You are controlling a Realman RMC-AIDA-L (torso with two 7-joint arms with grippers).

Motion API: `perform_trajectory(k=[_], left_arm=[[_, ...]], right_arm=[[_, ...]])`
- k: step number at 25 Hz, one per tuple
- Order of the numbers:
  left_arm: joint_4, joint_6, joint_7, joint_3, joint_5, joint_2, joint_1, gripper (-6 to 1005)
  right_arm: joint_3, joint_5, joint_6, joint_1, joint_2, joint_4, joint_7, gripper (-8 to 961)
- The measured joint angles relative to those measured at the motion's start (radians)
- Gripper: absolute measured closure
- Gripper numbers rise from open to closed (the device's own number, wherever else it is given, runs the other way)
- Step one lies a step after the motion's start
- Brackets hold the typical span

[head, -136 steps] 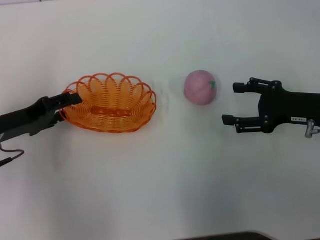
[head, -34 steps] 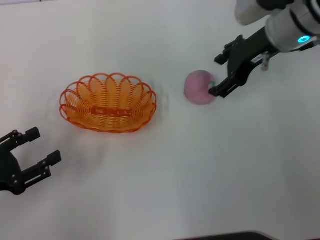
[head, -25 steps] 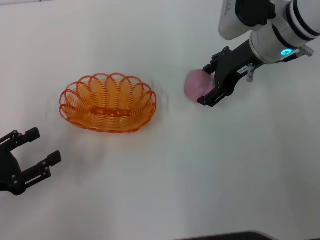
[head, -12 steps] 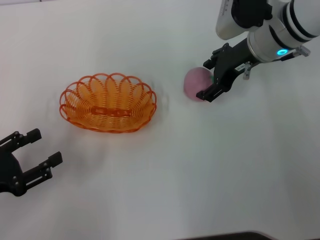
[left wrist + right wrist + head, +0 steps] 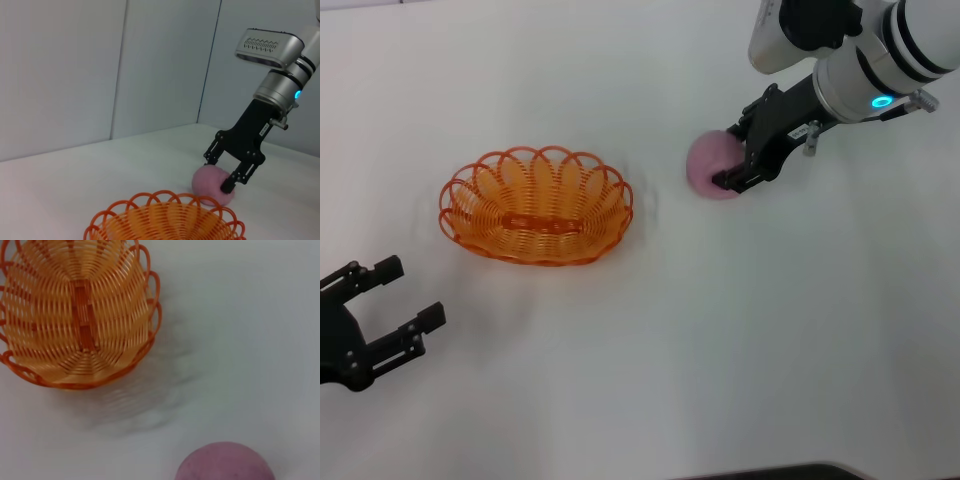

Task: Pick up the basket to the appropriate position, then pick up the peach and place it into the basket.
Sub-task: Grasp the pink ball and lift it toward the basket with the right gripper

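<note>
White desk is carrying everything: right claw is straddling the peach, jaws apart, seemingly lining up a grasp; left claw is idling, spread, near the basket.

The right gripper covers the right side of the peach in the head view, so contact cannot be confirmed there. The right wrist view crops the peach and the basket at its edges. The left wrist view crops the basket at its lower edge.
</note>
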Motion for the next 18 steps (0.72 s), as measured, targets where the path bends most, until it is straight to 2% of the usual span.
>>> perform_trajectory(k=[7,12,18], left_arm=[[0.0,0.001,0.0,-0.002,0.0,0.0,0.002,249],[0.0,0.001,0.0,-0.001,0.0,0.0,0.003,249],[0.0,0.001,0.0,-0.003,0.0,0.0,0.003,249]], right_arm=[[-0.004,0.0,0.0,-0.001,0.0,-0.001,0.001,351],[-0.004,0.0,-0.002,-0.001,0.0,-0.001,0.001,552],[-0.004,0.0,-0.004,-0.001,0.0,-0.001,0.001,643]])
